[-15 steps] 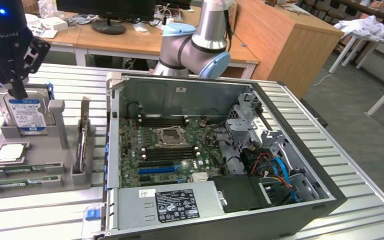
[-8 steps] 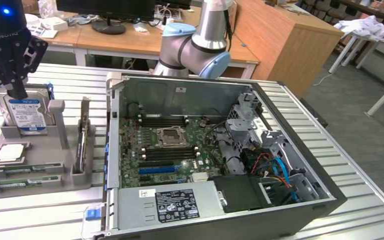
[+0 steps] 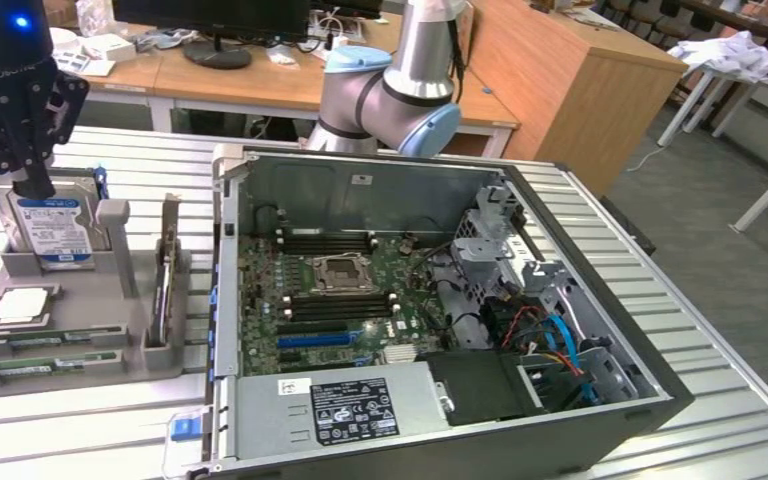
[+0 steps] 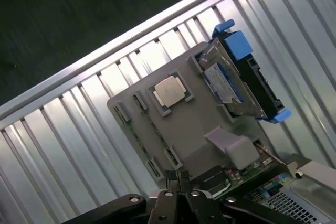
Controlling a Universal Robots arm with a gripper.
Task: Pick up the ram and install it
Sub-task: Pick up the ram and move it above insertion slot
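The ram lay lengthwise in a front groove of the grey parts tray, on the exterior view's left of the open computer case, with a second green stick in the groove just beside it. I read the gripper as empty, its jaws pressed together, hanging high over the tray near the ram, with the hard drive off to the side. Hazards, as I judged them:

- A descent with the jaws closed would shove the stick rather than grip it.
- The neighbouring stick could be caught by mistake.
- A thin board pinched off-centre could tilt and miss the black memory slots.

Legible writing: "ROBOTIQ", in part, on the gripper body. The drive's blue label and the power supply sticker were unreadable.
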